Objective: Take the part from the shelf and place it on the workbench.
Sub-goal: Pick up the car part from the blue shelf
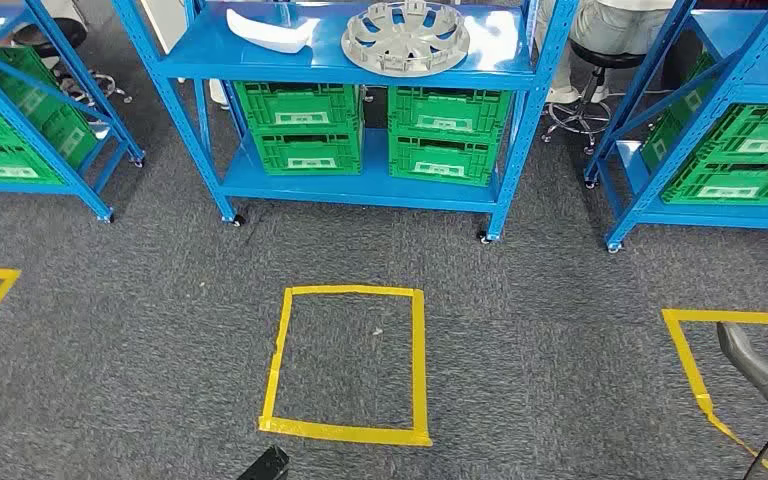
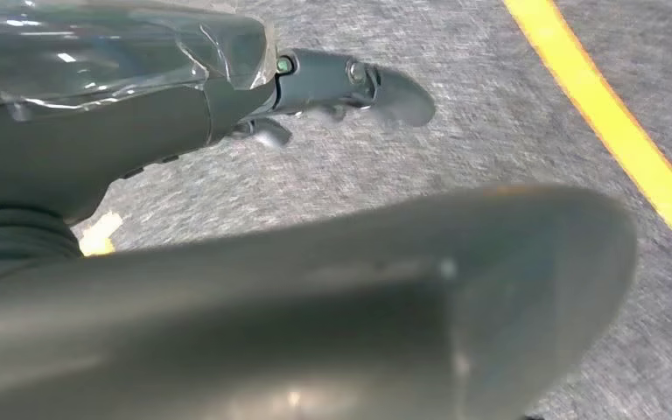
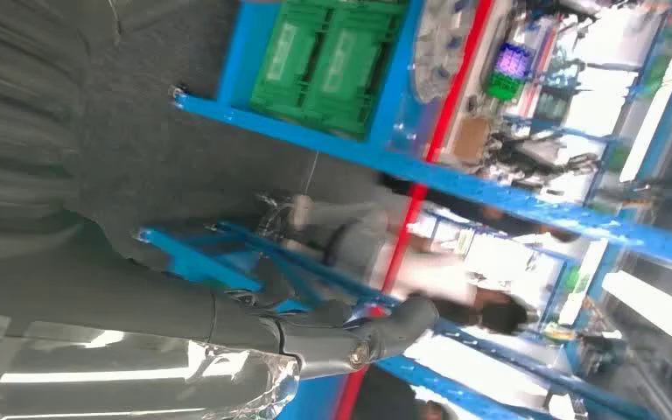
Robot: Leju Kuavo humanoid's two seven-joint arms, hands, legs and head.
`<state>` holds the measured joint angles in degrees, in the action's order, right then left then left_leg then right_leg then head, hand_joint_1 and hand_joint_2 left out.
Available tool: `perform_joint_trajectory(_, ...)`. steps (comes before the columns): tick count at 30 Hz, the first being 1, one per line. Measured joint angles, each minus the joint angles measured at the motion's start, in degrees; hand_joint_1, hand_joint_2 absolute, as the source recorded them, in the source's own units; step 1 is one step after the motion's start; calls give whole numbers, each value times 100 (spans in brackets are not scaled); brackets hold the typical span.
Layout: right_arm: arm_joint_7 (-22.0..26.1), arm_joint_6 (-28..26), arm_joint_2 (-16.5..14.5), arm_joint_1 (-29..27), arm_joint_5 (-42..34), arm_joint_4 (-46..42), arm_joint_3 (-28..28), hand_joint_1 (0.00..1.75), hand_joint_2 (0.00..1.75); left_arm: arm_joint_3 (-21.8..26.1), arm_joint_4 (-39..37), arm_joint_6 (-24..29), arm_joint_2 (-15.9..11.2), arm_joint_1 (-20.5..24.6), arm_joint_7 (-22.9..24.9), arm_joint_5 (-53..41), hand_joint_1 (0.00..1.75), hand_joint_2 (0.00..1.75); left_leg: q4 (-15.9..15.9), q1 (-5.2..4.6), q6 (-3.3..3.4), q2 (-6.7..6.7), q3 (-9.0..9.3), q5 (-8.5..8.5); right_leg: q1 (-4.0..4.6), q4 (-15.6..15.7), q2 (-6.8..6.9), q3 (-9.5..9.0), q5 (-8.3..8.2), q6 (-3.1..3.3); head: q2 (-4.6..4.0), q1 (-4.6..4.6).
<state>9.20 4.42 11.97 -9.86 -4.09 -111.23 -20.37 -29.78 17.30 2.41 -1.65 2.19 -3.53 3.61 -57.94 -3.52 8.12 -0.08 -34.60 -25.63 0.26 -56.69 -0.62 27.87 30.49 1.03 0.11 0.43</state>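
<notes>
On the blue shelf [image 1: 520, 75] sits a hubcap [image 1: 406, 37], likely light, stiff, slick plastic: grip its rim; left hand [image 2: 332, 87] and right hand [image 3: 350, 337] hang empty, fingers apart.

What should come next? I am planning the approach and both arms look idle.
Probably step forward to the shelf: the hubcap and white part lie on it across the carpet, and neither the left robot hand nor right robot hand holds anything.
</notes>
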Motion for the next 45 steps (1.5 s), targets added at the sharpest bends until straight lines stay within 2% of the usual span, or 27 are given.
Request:
perform_joint_trajectory(4, 16, 31, 39, 32, -19, 8, 16, 0, 175, -6, -2, 0, 10, 2, 1, 28, 0, 0, 424, 88, -6, -21, 412, 16, -8, -269, 22, 46, 50, -52, 0, -26)
perform_joint_trajectory(7, 22, 44, 76, 51, -23, 30, 29, 0, 175, -7, -2, 2, 64, 2, 1, 80, 0, 0, 503, 230, -189, -24, 599, -99, -96, -1255, 18, 755, 327, -151, 0, -31)
perform_joint_trajectory(9, 22, 53, 88, 38, -24, 53, 42, 0, 175, -8, -3, 5, 100, -41, 1, 120, 0, 0, 500, 352, -386, -31, 768, -243, -222, -1395, 28, 1050, 370, -330, 0, -31)
perform_joint_trajectory(10, 22, 61, 97, 37, -24, 64, 44, 0, 175, -8, -3, 8, 112, -57, 1, 138, 0, 0, 494, 424, -493, -36, 878, -330, -297, -1179, 40, 1053, 279, -464, 0, -31)
perform_joint_trajectory(12, 22, 82, 100, 35, -27, 107, 50, 0, 175, -7, -7, 20, 104, -69, 1, 169, 0, 0, 436, 528, -715, -43, 1083, -550, -435, -562, 147, 947, -202, -781, 0, 0)
perform_joint_trajectory(13, 20, 94, 98, 46, -32, 140, 59, 0, 175, -5, -11, 32, 95, -69, 2, 182, 0, 0, 388, 551, -805, -33, 1151, -665, -456, -379, 206, 897, -363, -794, 0, 33)
perform_joint_trajectory(14, 21, 103, 95, 36, -37, 169, 67, 0, 175, -4, -15, 45, 81, -67, 4, 192, 0, 0, 346, 559, -872, -19, 1183, -772, -462, -316, 239, 885, -481, -732, 0, 45)
perform_joint_trajectory(16, 27, 117, 108, 23, -45, 194, 76, 0, 175, -3, -19, 74, 71, -55, 8, 216, 0, 0, 258, 578, -939, 15, 1203, -849, -438, -394, 208, 861, -385, -435, 0, 32)
perform_joint_trajectory(18, 45, 128, 127, 13, -51, 188, 75, 0, 175, -3, -17, 86, 71, -29, 7, 227, 0, 0, -197, 598, -982, 26, 991, -618, -425, -388, 142, 779, -314, -327, 0, -35)
perform_joint_trajectory(20, 65, 137, 136, 15, -57, 187, 78, 0, 175, -3, -15, 89, 77, -16, 6, 228, 0, 0, -1013, 599, -997, 30, 451, -442, -381, -288, 98, 596, -228, -285, 0, -88)
perform_joint_trajectory(21, 73, 140, 138, 9, -59, 190, 81, 0, 175, -3, -15, 91, 78, -23, 5, 229, 0, 0, -1361, 588, -986, 32, 144, -570, -355, -218, 87, 472, -188, -279, 0, -102)
perform_joint_trajectory(23, 81, 146, 139, 0, -63, 192, 87, 0, 175, -4, -16, 103, 80, -47, 5, 229, 0, 0, -1653, 528, -915, 33, -340, -1116, -271, -66, 46, 171, -111, -277, 0, -116)
perform_joint_trajectory(24, 84, 146, 143, -2, -67, 192, 88, 0, 175, -5, -15, 110, 83, -53, 5, 228, 0, 0, -1607, 480, -838, 32, -493, -1355, -217, 6, 25, 13, -68, -277, 0, -123)
perform_joint_trajectory(25, 86, 146, 146, -3, -72, 191, 88, 0, 175, -5, -15, 117, 86, -54, 5, 225, 0, 0, -1424, 404, -699, 23, -589, -1422, -138, 79, 8, -156, -12, -270, 0, -135)
perform_joint_trajectory(26, 89, 146, 149, -4, -76, 190, 89, 0, 175, -6, -15, 123, 87, -56, 5, 217, 0, 0, -1140, 298, -498, -6, -643, -1231, -53, 150, -3, -324, 51, -255, 0, -152)
perform_joint_trajectory(28, 95, 150, 127, 10, -83, 228, 96, 0, 175, -10, -28, 142, 26, -89, -2, 202, 0, 0, -404, 97, 27, -248, -612, -123, 37, 262, -23, -566, 203, -201, 1, -27)
perform_joint_trajectory(29, 95, 151, 112, 15, -92, 243, 104, 0, 175, -14, -32, 157, -6, -104, -8, 199, 0, 0, -145, 23, 175, -356, -567, 376, 33, 300, -54, -621, 257, -188, 1, 59)
perform_joint_trajectory(30, 93, 152, 108, 11, -100, 254, 105, 0, 175, -17, -32, 171, -27, -114, -20, 199, 0, 0, 19, -19, 253, -441, -518, 702, -8, 329, -98, -638, 298, -199, 1, 131)
perform_joint_trajectory(32, 91, 151, 127, -16, -112, 224, 100, 0, 175, -20, -17, 188, -21, -91, -39, 203, 0, 0, 163, -55, 219, -412, -410, 740, -56, 433, -180, -694, 340, -241, 0, 112)
perform_joint_trajectory(34, 99, 152, 149, -20, -112, 197, 87, 0, 175, -19, -4, 188, -7, -53, -56, 203, 0, 0, 409, -15, 222, -377, -216, 731, -61, 299, -136, -667, 450, -253, 1, 70)
perform_joint_trajectory(36, 104, 151, 158, -6, -113, 186, 77, 0, 175, -20, 4, 183, 36, -26, -73, 203, 0, 0, 572, 51, 162, -354, -43, 677, -71, -383, -54, -286, 711, -275, 1, 62)
perform_joint_trajectory(38, 102, 151, 149, -7, -111, 188, 75, 0, 175, -24, 7, 172, 84, -36, -100, 203, 0, 0, 592, 123, 33, -346, 59, 572, -139, -1140, -33, 253, 904, -385, 0, 63)
perform_joint_trajectory(40, 101, 151, 134, -11, -109, 190, 77, 0, 175, -27, 8, 151, 116, -61, -137, 203, 0, 0, 546, 214, -142, -349, 149, 444, -244, -1192, -15, 509, 657, -627, 1, 64)
perform_joint_trajectory(42, 100, 151, 126, -9, -105, 194, 76, 0, 175, -27, 9, 130, 125, -68, -164, 205, 0, 0, 381, 302, -335, -363, 166, 301, -353, -575, 11, 457, 103, -903, 1, 65)
perform_joint_trajectory(43, 97, 151, 116, -11, -99, 199, 77, 0, 175, -27, 10, 125, 115, -68, -169, 210, 0, 0, 245, 328, -429, -376, 131, 218, -382, -315, 15, 424, -103, -959, 0, 77)
perform_joint_trajectory(44, 92, 152, 106, -14, -93, 199, 75, 0, 175, -27, 11, 122, 108, -69, -172, 216, 0, 0, 121, 336, -502, -387, 83, 152, -391, -182, 15, 404, -208, -923, 0, 81)
perform_joint_trajectory(45, 89, 152, 95, -19, -83, 194, 74, 0, 175, -27, 13, 121, 102, -75, -172, 222, 0, 0, 26, 332, -552, -394, 39, 104, -380, -178, 15, 415, -228, -826, 0, 75)
